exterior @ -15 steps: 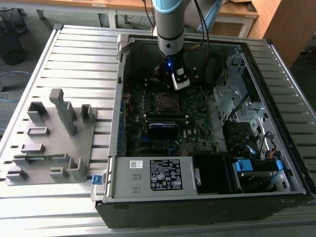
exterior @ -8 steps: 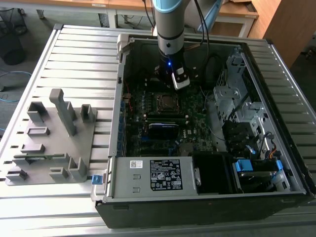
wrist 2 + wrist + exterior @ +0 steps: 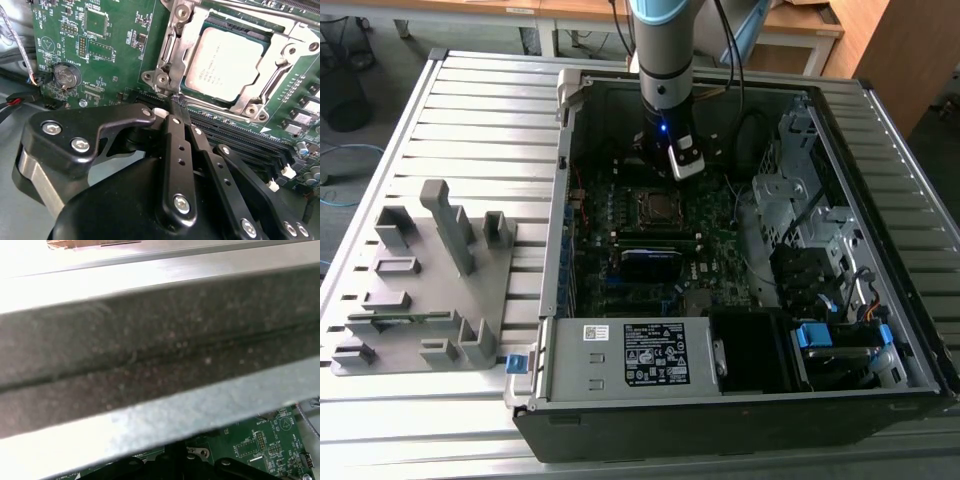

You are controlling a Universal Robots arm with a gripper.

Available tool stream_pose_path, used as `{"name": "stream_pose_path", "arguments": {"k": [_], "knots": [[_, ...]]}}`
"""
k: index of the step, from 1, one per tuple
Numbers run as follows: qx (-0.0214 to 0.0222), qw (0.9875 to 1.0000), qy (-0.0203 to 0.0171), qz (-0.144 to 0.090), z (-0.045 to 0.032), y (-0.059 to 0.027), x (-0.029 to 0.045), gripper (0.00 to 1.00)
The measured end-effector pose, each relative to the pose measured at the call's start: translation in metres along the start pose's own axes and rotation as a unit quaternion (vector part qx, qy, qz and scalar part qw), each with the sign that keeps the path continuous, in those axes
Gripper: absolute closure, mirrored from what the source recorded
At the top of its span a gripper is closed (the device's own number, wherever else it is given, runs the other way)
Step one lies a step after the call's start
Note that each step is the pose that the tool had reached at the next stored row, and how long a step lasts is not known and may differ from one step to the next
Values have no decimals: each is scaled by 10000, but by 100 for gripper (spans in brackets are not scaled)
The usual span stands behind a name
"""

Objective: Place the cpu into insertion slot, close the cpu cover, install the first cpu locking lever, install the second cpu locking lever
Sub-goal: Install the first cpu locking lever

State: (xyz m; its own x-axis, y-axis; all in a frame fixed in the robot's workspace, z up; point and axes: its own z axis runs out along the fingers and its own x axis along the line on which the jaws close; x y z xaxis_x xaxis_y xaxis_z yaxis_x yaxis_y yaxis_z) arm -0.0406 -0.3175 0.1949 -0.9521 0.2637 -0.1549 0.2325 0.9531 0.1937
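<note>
My end effector (image 3: 175, 102) hangs inside the open case (image 3: 560, 250), its fingers (image 3: 175, 135) pressed together to a narrow tip with nothing between them. In the second wrist view that tip sits just beside the near corner of the slot (image 3: 167, 75), over the edge where the socket meets the long black memory slots (image 3: 240, 132). The cpu (image 3: 225, 62) lies flat in the slot, silver top up, and the cover (image 3: 260, 95) lies closed around it — its frame rims the chip on every side I can see. In the exterior view the cpu (image 3: 660, 205) is a little toward the front of the case from my wrist (image 3: 665, 110). Room is tight: case wall at the exterior view's left, drive cage (image 3: 790, 190) at its right. In the first wrist view a dark case edge (image 3: 160, 350) crosses close by. The grey fixture (image 3: 430, 290) stands well apart on the slatted bench (image 3: 470, 110).
</note>
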Motion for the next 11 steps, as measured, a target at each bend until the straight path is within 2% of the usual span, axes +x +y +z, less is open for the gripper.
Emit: {"name": "stream_pose_path", "arguments": {"k": [11], "knots": [[1,10000,0,0,9,22,4,90]]}}
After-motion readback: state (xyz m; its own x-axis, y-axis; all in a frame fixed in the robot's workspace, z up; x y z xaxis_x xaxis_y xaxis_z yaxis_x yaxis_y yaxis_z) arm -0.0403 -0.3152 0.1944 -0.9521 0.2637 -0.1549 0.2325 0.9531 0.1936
